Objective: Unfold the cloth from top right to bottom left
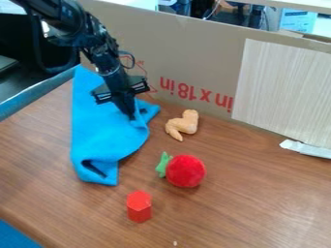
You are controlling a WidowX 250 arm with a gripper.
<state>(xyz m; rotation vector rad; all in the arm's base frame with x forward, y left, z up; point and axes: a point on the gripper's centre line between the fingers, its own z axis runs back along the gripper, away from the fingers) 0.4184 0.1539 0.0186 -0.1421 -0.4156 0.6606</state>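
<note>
Blue cloth [103,135] lies creased on the worktop [259,203], left of the red plush toy [186,171]. Gripper [132,116] points down at the cloth's upper right part; the jaws are nearly shut, but whether they hold fabric cannot be determined.

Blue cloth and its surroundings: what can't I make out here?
Blue cloth, camera view: inner layers, hidden by its own folds; also the patch behind the gripper.
Blue item at lower left, camera view: what it is, cut off by the picture's corner.
White strip, camera view: its far end, cut off by the right edge.
Pale speck, camera view: too small to identify.
</note>
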